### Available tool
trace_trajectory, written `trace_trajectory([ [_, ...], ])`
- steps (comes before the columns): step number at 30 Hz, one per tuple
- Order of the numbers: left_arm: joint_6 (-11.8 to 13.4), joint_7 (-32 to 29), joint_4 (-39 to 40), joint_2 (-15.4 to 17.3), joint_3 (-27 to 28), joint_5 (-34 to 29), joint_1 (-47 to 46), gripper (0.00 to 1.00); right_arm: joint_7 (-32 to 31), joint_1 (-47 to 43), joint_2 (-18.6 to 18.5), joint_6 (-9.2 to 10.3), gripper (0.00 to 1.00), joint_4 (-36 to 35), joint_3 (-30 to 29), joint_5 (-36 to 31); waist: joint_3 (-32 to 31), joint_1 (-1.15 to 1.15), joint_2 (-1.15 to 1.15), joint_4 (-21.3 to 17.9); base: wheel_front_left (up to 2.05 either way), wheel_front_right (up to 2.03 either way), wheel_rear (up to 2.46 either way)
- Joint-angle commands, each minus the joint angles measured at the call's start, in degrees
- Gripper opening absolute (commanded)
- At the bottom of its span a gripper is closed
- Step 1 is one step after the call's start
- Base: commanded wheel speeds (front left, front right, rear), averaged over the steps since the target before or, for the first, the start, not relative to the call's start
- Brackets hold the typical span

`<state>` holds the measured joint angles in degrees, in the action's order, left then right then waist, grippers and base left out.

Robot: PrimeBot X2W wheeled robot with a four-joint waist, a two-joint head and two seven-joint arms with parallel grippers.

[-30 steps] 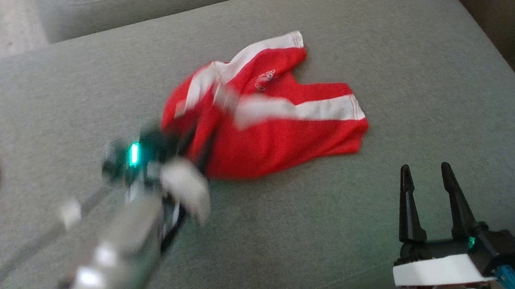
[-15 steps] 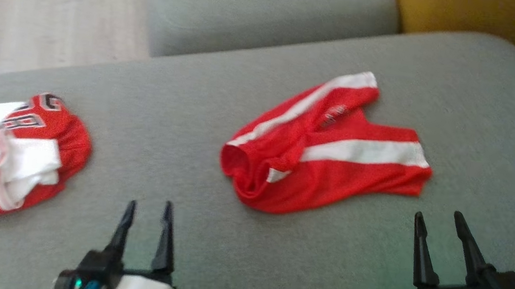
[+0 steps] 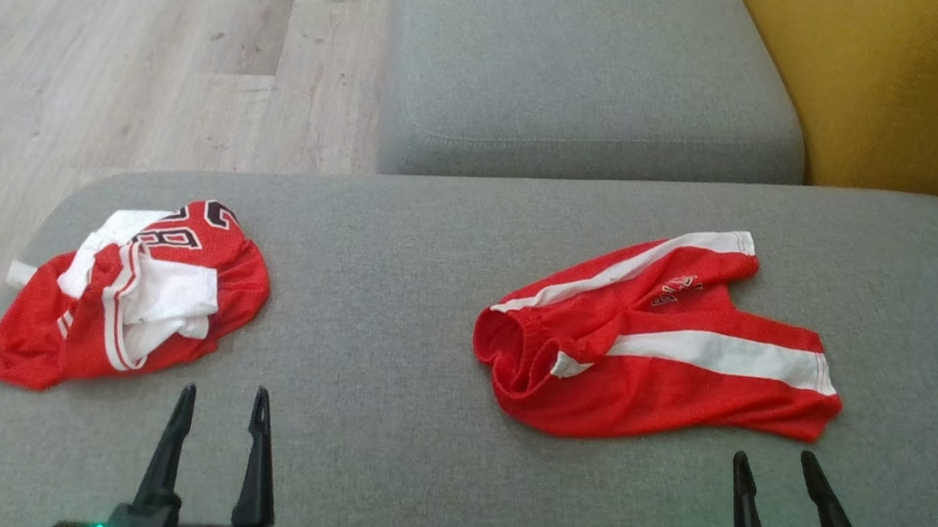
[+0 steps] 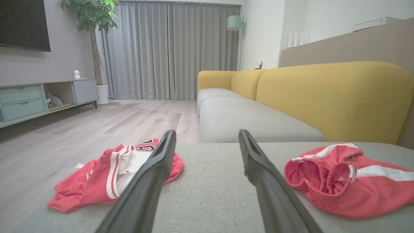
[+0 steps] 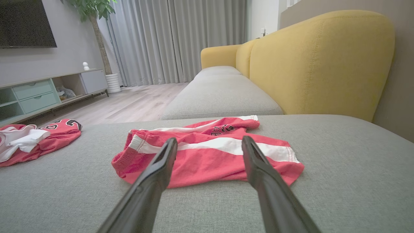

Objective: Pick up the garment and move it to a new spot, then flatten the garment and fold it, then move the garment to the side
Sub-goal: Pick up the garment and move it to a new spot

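Red shorts lie rumpled on the sofa seat, toward its right edge. Left gripper and right gripper hover at the near edge, fingers spread wide, empty. Best pinch opposite ends and draw them apart.

Setting: the living room of a home.

- Sofa: yellow backrest, grey seat cushions, set along one wall.
- Television: dark screen, mounted on the opposite wall.
- Low cabinet: below the television, with pale green drawers and an open shelf.
- Potted plant: tall, in a white pot, at the cabinet's far end.
- Curtains: grey, floor-length, across the far wall.
- Floor lamp: pale green shade, in the corner beside the curtains.
- Floor: pale wood planks.
- Loose clothing on the near seat: red shorts toward its right edge, red jersey at its left edge.
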<state>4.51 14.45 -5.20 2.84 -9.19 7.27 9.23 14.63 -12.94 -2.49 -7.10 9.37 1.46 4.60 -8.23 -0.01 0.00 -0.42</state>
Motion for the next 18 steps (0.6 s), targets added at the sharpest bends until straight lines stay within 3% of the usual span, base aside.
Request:
trace_trajectory([
  [1, -0.15, 0.54, 1.46, 0.04, 2.15, -0.46, -1.92, 1.00, 0.37, 1.97, -0.39, -0.39, 1.00, -1.52, 1.54, -0.26, -0.42, 0.01, 0.00, 0.37, 0.00, 0.00, 0.00],
  [18, -2.16, 0.54, -2.95, 0.04, 2.38, -2.76, -1.12, 1.00, 0.37, 2.19, -0.73, -0.39, 1.00, -1.14, 2.74, -0.20, -0.52, 0.01, 0.00, 1.07, 0.00, 0.00, 0.00],
])
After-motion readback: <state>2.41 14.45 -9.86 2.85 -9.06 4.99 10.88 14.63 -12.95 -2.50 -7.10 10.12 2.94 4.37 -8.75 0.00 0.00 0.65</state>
